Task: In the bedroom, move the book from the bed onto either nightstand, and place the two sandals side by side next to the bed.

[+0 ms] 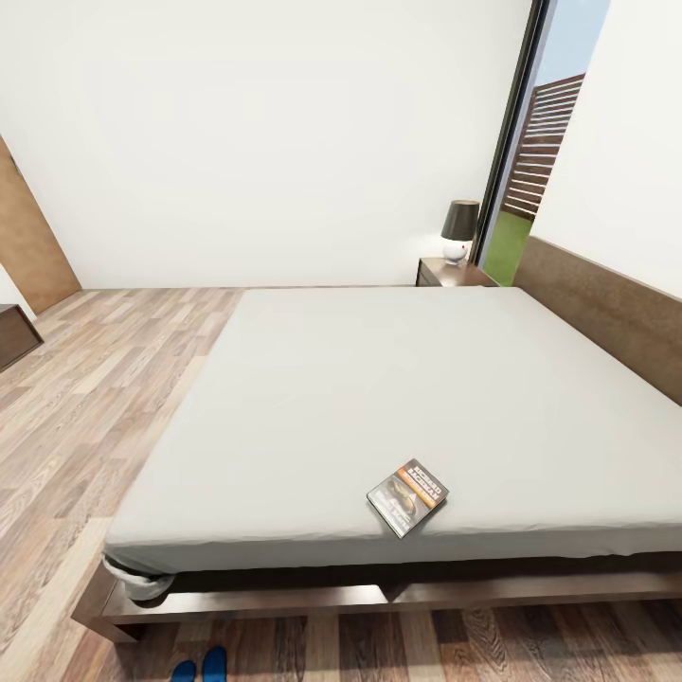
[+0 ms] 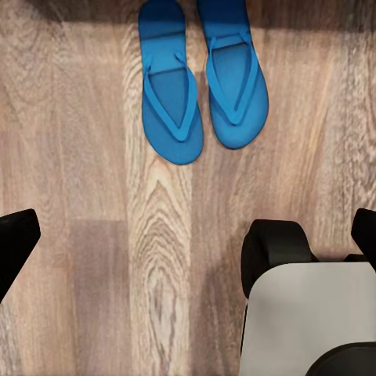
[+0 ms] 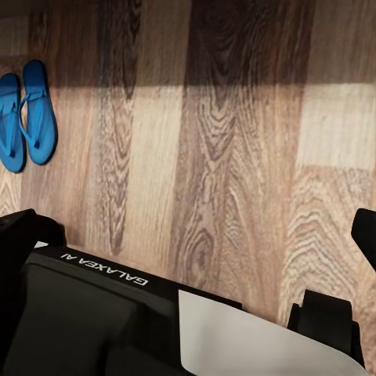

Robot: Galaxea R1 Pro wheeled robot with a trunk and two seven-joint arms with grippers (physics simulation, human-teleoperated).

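At the near edge of the head view, the heel ends of the two blue sandals (image 1: 201, 669) peek in on the plank floor (image 1: 85, 417), just in front of the bed (image 1: 398, 407) frame and cut off by the picture's edge. The left wrist view shows them whole enough to read: flat, narrow soles with thong straps, lying side by side and nearly touching, their far ends in shadow. The left gripper (image 2: 188, 235) hangs over bare floor near them, one dark finger (image 2: 16, 239) at each side of the picture and spread wide, holding nothing. The right gripper's fingers (image 3: 366, 235) show only as dark tips at the edges, so I cannot tell whether they are spread or closed; the sandals (image 3: 25, 113) lie off to one side there, well apart from it. The robot's base (image 3: 94, 321), black with white lettering, blocks the nearest floor. On the grey mattress, close to the near edge and right of middle, lies the book (image 1: 408, 495), flat and turned askew, dark cover with an orange band and white lettering too small to read. Farther off, beside the headboard (image 1: 606, 313), a nightstand (image 1: 455, 274) carries a dark-shaded lamp (image 1: 459, 230); the bed hides its lower part. Behind it rises the tall window (image 1: 540, 152).
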